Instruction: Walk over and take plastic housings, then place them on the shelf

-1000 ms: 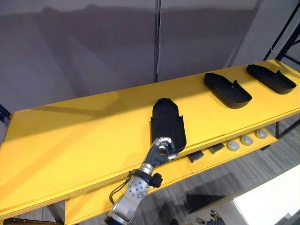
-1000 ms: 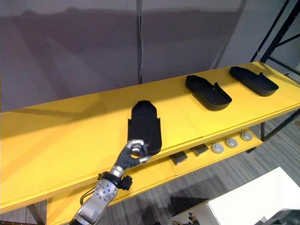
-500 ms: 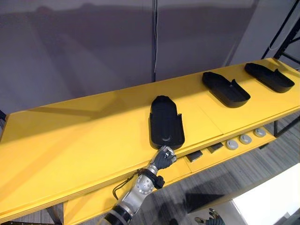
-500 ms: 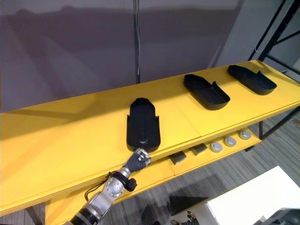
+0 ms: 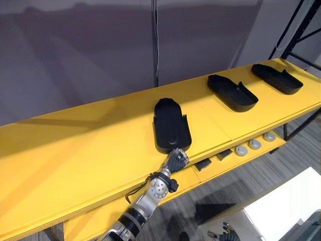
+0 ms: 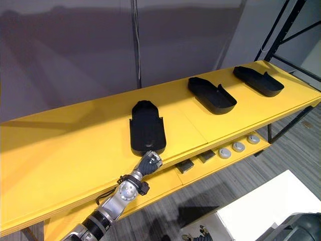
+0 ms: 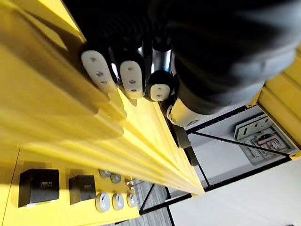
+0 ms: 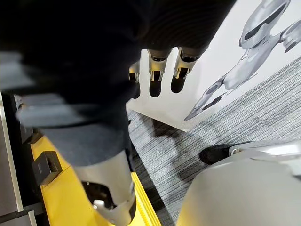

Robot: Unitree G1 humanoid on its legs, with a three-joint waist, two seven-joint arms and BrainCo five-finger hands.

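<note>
Left hand: fingers curled into a loose fist and holding nothing, set against the front edge of the shelf, just below the near end of the nearest housing.
Right hand: fingers hanging straight and relaxed in front of a white box.
Shelf: long yellow top board.
Black plastic housings, three, lying in a row on the shelf and well apart: nearest housing, middle housing, far housing.
Lower tier: yellow, carrying two dark blocks and at least five round discs.
</note>
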